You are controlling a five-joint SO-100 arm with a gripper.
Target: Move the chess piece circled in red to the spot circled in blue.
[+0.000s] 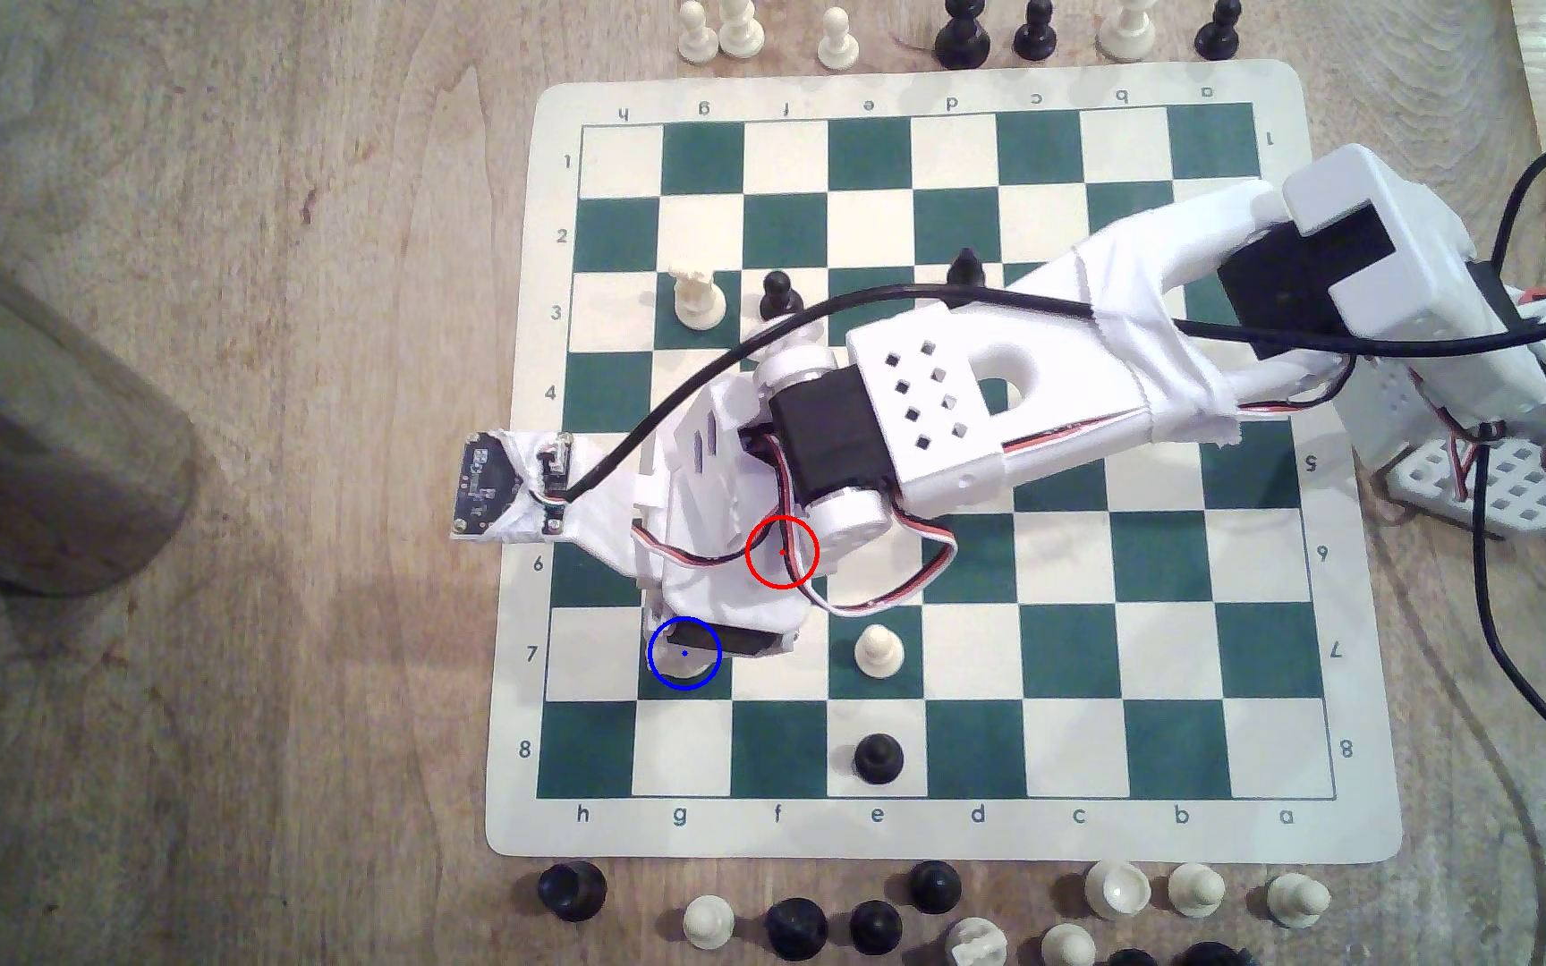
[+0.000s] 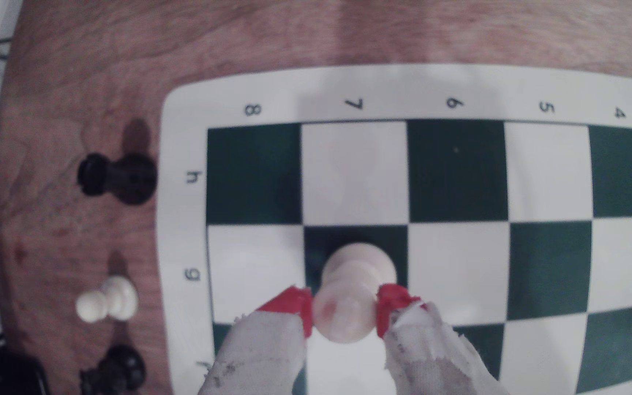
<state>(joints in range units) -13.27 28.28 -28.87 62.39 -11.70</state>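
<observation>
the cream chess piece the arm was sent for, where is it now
The chess piece stands on dark green g7, between the gripper's red fingertips.

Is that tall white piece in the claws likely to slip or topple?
The piece looks smooth and hard, so it might slip, though the red pads probably add grip. It is tall, so a nudge could tip it; its wide base likely steadies it.

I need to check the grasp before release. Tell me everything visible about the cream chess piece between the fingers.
The chess piece is cream-white, glossy like plastic, with a wide round base and a narrower body, seen from above and blurred. It stands roughly upright with its base over the dark green g7 square. The red-tipped fingers press on both sides of its upper body. Whether the base touches the mat cannot be told.
</observation>
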